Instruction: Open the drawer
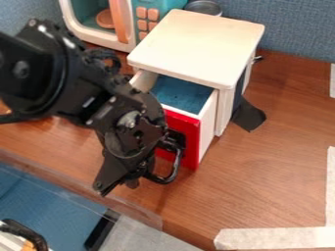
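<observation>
Drawer (192,136), red-fronted and partly out, lies up and right of the gripper (118,186) in the camera view. Its black bar handle (175,169) curves just right; whether the grip is spread or closed, I cannot tell. Opening further calls for pulling down-left, away from the white cabinet (196,44).

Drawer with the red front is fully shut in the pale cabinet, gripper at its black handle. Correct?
Not shut: the camera view shows the drawer standing open, its blue inside exposed. Rest holds: red front, pale cabinet, gripper at the black handle.
</observation>
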Tool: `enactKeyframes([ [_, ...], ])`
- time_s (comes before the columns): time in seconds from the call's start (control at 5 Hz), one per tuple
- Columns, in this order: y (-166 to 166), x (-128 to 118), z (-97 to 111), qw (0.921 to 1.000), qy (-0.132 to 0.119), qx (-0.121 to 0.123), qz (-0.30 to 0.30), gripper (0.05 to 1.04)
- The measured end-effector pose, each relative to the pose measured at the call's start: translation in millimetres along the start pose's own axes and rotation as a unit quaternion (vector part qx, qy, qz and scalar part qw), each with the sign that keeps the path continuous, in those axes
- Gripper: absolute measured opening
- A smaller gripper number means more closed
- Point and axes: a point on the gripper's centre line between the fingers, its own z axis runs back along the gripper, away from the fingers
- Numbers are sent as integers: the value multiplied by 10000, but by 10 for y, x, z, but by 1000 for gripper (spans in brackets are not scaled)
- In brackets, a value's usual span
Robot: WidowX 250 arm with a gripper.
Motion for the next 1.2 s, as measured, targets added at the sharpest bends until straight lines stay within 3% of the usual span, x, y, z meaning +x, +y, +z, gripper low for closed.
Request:
enactKeyframes([
  [1.2,258,-78,80,10000,25,59,42,255],
])
